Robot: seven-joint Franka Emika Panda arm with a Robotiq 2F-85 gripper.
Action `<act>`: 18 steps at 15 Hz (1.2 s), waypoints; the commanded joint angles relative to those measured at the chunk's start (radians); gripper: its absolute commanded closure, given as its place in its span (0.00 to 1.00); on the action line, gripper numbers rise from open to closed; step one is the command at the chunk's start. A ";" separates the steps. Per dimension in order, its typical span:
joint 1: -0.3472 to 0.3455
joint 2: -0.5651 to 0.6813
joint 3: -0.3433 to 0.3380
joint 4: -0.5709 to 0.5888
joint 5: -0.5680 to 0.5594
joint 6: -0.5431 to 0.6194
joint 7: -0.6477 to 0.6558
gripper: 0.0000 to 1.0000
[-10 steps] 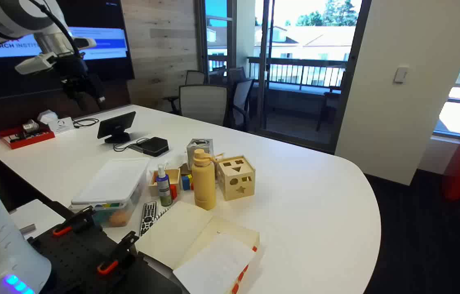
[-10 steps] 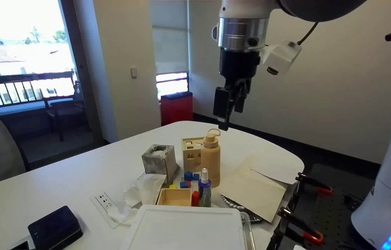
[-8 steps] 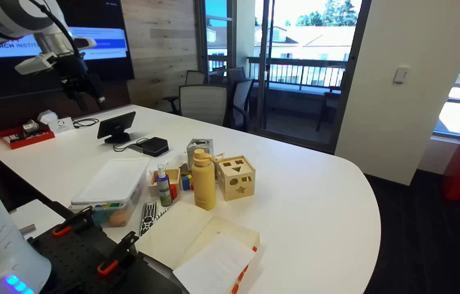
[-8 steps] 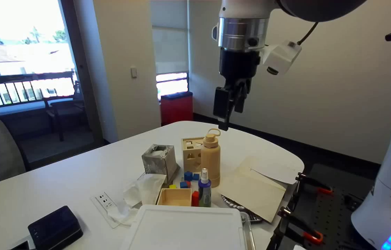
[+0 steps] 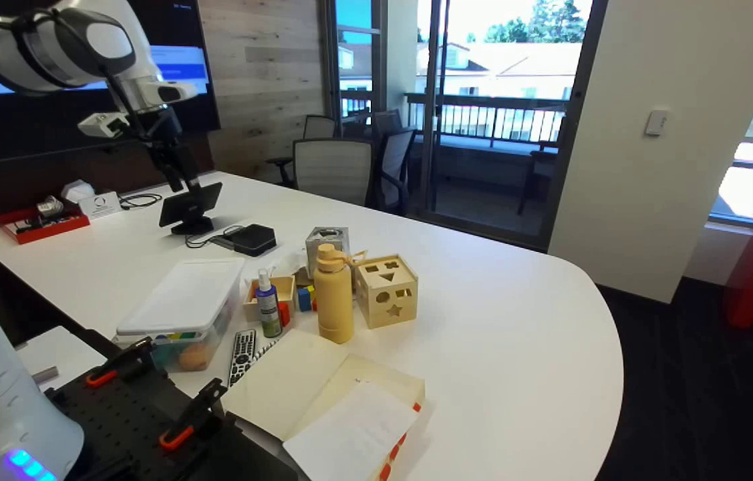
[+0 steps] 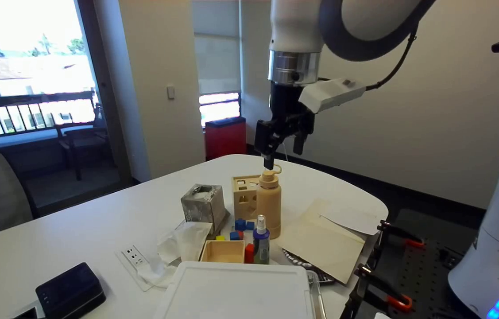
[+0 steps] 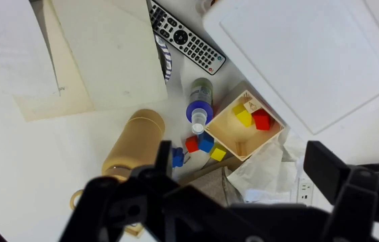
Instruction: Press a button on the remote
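The remote is a slim silver handset with black buttons (image 7: 196,48). It lies on the white table at the top of the wrist view, and its upper-left end meets the edge of the cream folder (image 7: 108,57). It also shows in an exterior view (image 5: 242,353), between the lidded bin and the folder. My black gripper (image 7: 239,148) is open with nothing between its fingers. It hangs in the air well above the table and is apart from the remote. It shows in both exterior views, near the tablet stand in the picture (image 5: 184,184) and above the bottle in the picture (image 6: 283,158).
A tall yellow bottle (image 5: 335,300), a spray bottle (image 5: 268,307) and a wooden shape box (image 5: 389,294) stand near the remote. A lidded bin (image 7: 307,60) lies on its other side. A small wooden tray (image 7: 233,134), loose blocks and a tissue box (image 6: 205,206) are close by.
The arm has moved, and the gripper is lower and further right in one exterior picture, slightly left in the other. The wrist has turned, and the fingers are still wide apart. The table objects have not moved.
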 commanded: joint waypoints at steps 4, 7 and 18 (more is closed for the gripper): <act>-0.076 0.213 -0.050 -0.007 -0.014 0.164 0.270 0.00; -0.068 0.279 -0.085 -0.055 -0.003 0.239 0.412 0.00; 0.004 0.633 -0.232 -0.146 0.095 0.677 0.603 0.41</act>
